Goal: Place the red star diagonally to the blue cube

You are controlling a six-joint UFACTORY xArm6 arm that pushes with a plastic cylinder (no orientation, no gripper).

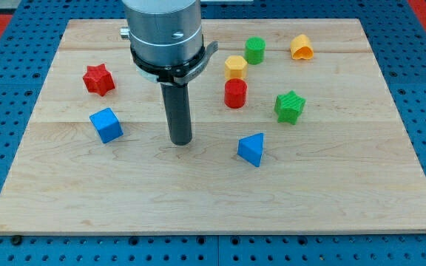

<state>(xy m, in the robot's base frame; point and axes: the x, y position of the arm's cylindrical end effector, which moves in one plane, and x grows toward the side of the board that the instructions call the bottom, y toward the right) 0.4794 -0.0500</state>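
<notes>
The red star (98, 79) lies on the wooden board (124, 192) at the view's upper left. The blue cube (106, 125) sits just below it and slightly to the right, apart from it. My tip (181, 142) rests on the board to the right of the blue cube, about a hand's width away, and below-right of the red star. It touches no block.
A blue triangular block (251, 149) lies right of my tip. A red cylinder (235, 94), a yellow block (235, 66), a green cylinder (255, 50), a green star (289, 106) and an orange-yellow block (301, 47) sit at the upper right.
</notes>
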